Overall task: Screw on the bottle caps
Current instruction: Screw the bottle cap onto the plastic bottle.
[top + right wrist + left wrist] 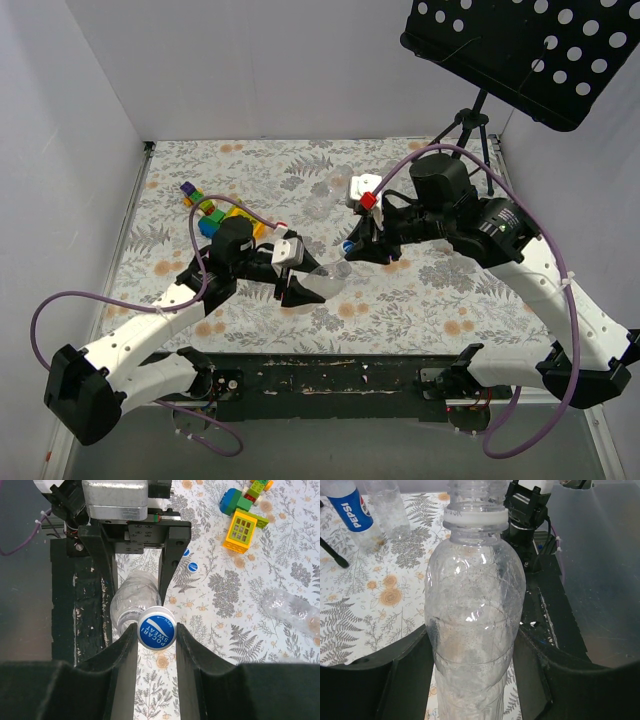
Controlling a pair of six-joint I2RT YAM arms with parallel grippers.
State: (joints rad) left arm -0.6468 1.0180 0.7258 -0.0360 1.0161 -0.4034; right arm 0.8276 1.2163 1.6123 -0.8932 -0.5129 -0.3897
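two grips set: left gripper (472, 680) clamps the clear bottle (475, 605), right gripper (156, 636) pinches the pocari sweat cap (156, 629). next i'd seat it squarely and twist.

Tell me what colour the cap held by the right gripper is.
The cap is blue with white lettering; the right wrist view shows it best.

Blue cap (156, 628), white lettering; clear bottle (472, 610); grey floral tablecloth (430, 300)
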